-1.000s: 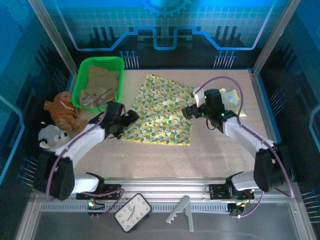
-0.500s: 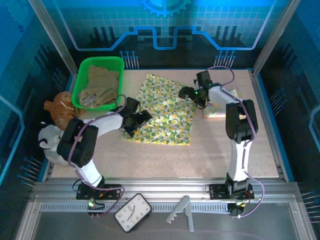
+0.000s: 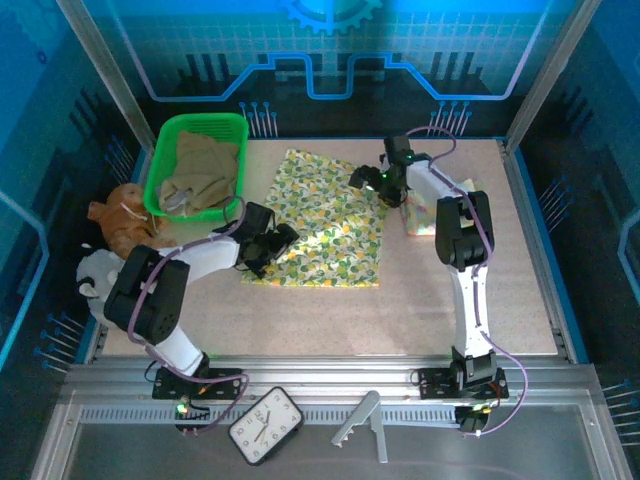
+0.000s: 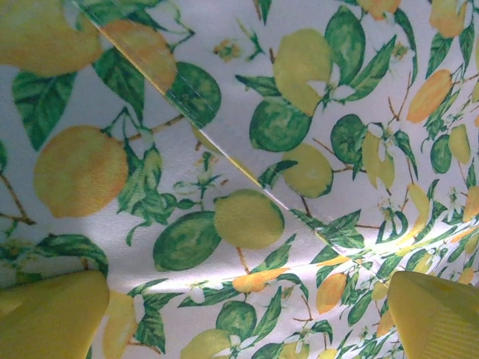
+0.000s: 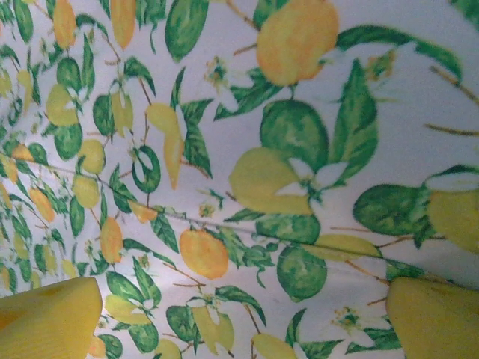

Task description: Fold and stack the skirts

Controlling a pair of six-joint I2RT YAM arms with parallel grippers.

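Lying flat on the big tan table [image 3: 400,310] was the yellow-green floral skirt [image 3: 325,225], spread out near the middle. It was the biggest cloth there.

Next in size was the green basket [image 3: 205,119], at the back left corner of the table. The olive skirt [image 3: 200,175] lay bunched up inside it.

The left gripper [image 3: 272,240] was low over the near left corner of the floral skirt. Its jaws stood wide apart and held nothing. In the left wrist view, its yellow fingers [image 4: 49,314] sat at the bottom corners with the lemon print between them, and a sewn edge ran slanted across the cloth.

The right gripper [image 3: 362,180] was low over the far right corner of the same skirt. Its jaws were spread wide too, with nothing in them. In the right wrist view, its yellow fingers [image 5: 45,321] framed flat lemon cloth.

A small pastel skirt [image 3: 420,218] lay folded just to the right of the floral skirt, partly hidden by the right arm.

A brown plush toy [image 3: 120,220] and a white plush toy [image 3: 95,272] sat at the left edge of the table, beside the basket.

A small clock [image 3: 265,425] and a grey clip [image 3: 360,422] lay at the front, near the arm bases.
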